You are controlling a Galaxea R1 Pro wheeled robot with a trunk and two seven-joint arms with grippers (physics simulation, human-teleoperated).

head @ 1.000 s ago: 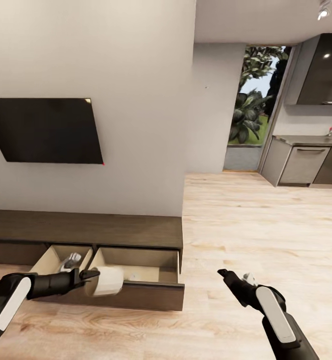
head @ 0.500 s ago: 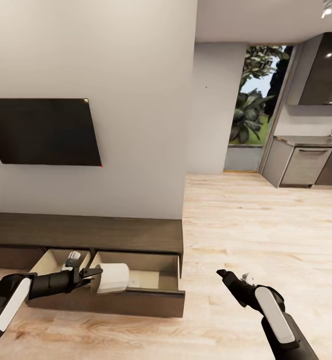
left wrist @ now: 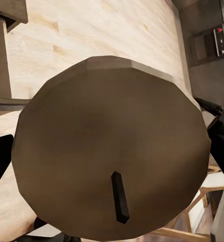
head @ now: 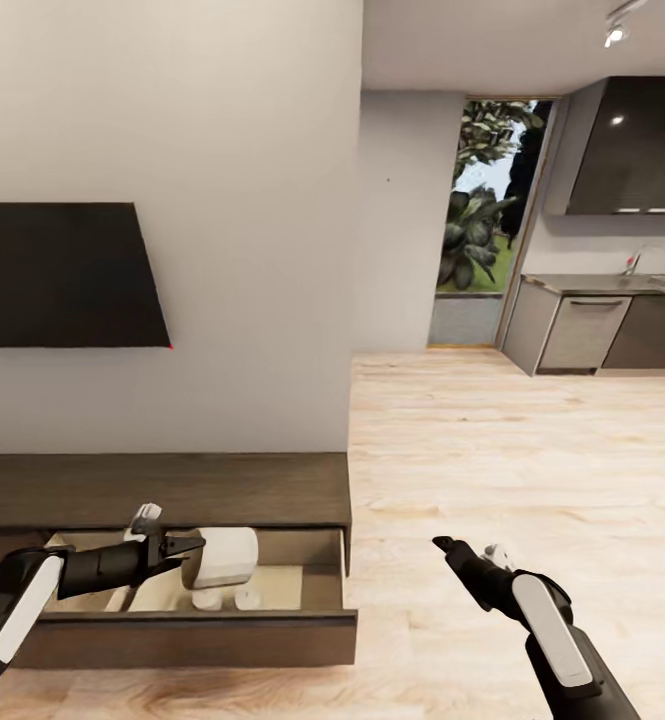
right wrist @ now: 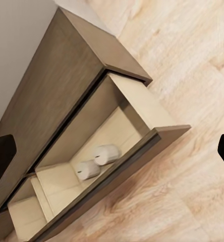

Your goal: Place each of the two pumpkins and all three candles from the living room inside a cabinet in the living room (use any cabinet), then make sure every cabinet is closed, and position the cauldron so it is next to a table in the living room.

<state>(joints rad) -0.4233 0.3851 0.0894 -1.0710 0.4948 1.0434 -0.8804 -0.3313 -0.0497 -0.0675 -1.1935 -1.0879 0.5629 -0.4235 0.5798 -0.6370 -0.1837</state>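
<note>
The cabinet (head: 162, 488) runs low along the wall, and its right drawer (head: 202, 632) is pulled out. My left gripper (head: 194, 558) is shut on a pale candle (head: 230, 555), holding it sideways over that drawer. The candle's brown end face and dark wick (left wrist: 112, 151) sit close up in the left wrist view. Two more candles (right wrist: 106, 154) (right wrist: 87, 170) lie on the drawer's beige floor, also seen as candles (head: 222, 598) under the held one. My right gripper (head: 442, 546) is open and empty above the floor, right of the cabinet. The pumpkins and the cauldron are out of view.
A second drawer (right wrist: 26, 217) to the left is also pulled out. A black TV (head: 62, 275) hangs on the wall above the cabinet. Bare wood floor (head: 492, 450) stretches right toward kitchen cupboards (head: 592, 330) and a glass door (head: 477, 220).
The head view has shifted, so the cabinet sits nearer and further left. My left gripper has carried the candle from the drawer's front edge to above its inside. The right arm holds still.
</note>
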